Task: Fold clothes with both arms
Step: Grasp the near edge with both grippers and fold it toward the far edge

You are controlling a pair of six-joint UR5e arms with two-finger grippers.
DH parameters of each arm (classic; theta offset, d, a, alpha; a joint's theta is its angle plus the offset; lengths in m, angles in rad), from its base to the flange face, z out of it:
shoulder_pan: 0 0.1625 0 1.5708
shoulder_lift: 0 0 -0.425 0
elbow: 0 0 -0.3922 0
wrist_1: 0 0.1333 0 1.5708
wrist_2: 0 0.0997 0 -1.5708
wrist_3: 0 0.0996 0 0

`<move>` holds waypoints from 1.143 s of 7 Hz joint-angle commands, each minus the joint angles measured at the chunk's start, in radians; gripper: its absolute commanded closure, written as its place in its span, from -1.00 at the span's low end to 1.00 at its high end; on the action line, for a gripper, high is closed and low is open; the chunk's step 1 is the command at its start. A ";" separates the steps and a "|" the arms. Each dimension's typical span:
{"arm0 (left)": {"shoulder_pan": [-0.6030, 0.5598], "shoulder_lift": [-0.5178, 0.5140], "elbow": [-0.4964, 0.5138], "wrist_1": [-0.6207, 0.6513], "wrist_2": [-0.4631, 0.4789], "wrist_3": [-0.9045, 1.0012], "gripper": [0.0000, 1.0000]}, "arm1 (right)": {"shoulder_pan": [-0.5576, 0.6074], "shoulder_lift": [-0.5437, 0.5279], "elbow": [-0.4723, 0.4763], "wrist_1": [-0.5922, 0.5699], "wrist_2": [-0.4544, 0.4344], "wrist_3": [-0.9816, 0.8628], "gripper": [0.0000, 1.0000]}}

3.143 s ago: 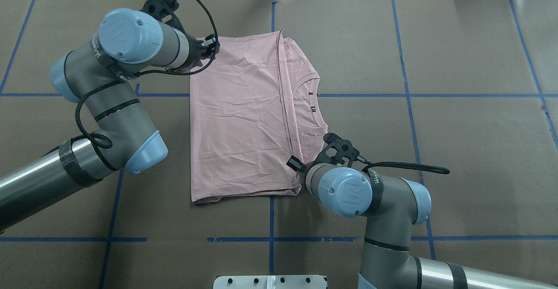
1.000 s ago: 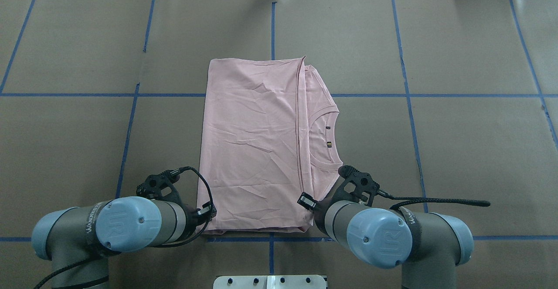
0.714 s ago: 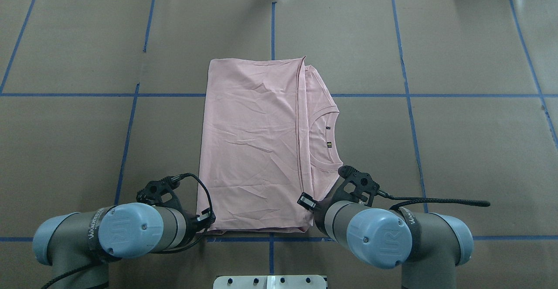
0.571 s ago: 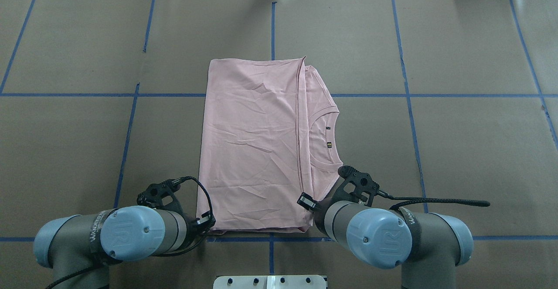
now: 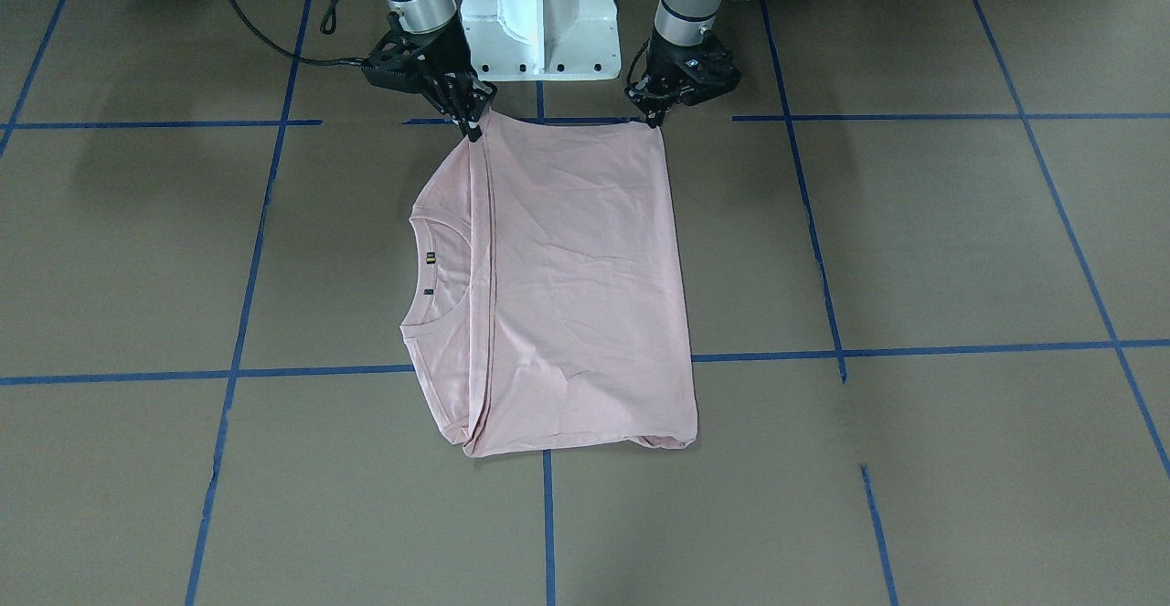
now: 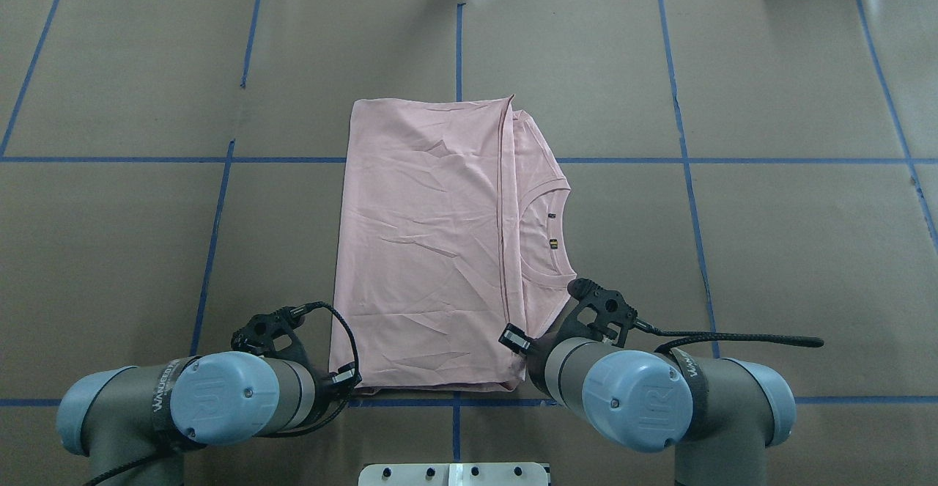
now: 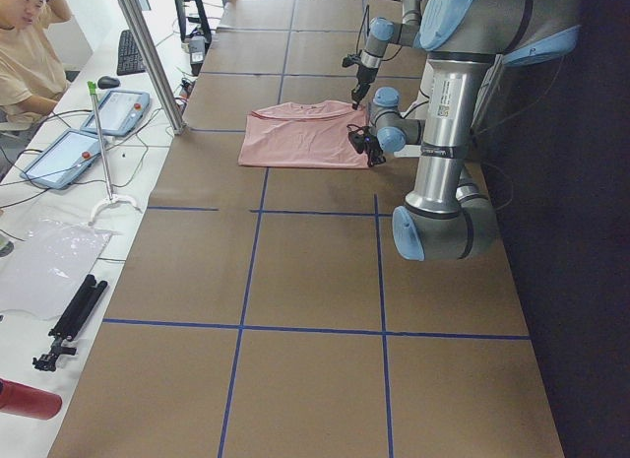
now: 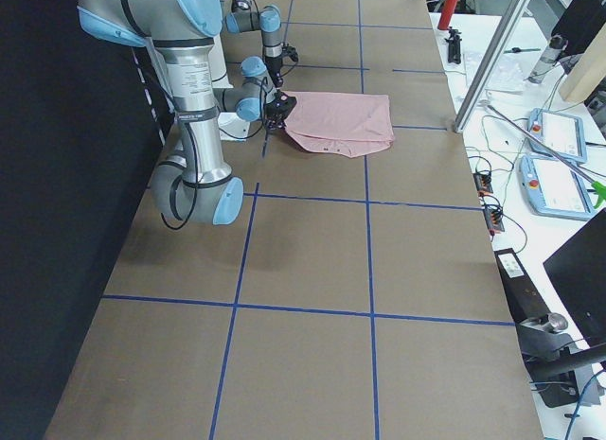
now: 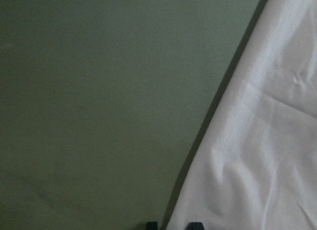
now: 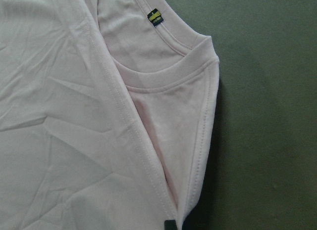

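Note:
The pale pink T-shirt (image 6: 425, 251) lies folded flat on the brown table, plain side up, with its collar (image 5: 430, 268) and a small tag showing along one side. My left gripper (image 5: 651, 119) is down at the shirt's near corner on my left. Its fingertips (image 9: 195, 225) stand slightly apart over the shirt's edge (image 9: 257, 141), so it is open. My right gripper (image 5: 474, 129) is shut on the other near corner (image 10: 171, 200), beside the collar. In the overhead view both wrists hide the fingertips.
The white pedestal base (image 5: 539, 12) stands just behind the shirt's near edge. Blue tape lines (image 6: 458, 46) grid the brown table cover. A seated person (image 7: 25, 54) and control tablets (image 7: 123, 108) are beyond the table's far edge.
Since 3.1 s ago the shirt has slid toward the robot, and my left arm has come from its far corner to its near corner. Over the last second the left wrist crept nearer the base; the right stayed still.

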 commanded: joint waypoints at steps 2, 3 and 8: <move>0.000 -0.007 -0.029 0.000 -0.002 -0.002 1.00 | 0.002 -0.003 -0.001 0.000 0.002 0.000 1.00; -0.001 -0.004 -0.088 0.005 -0.002 -0.009 1.00 | 0.003 -0.003 0.022 0.000 -0.002 0.003 1.00; -0.195 -0.218 -0.177 0.146 -0.006 -0.018 1.00 | 0.223 0.034 0.119 -0.006 0.114 0.013 1.00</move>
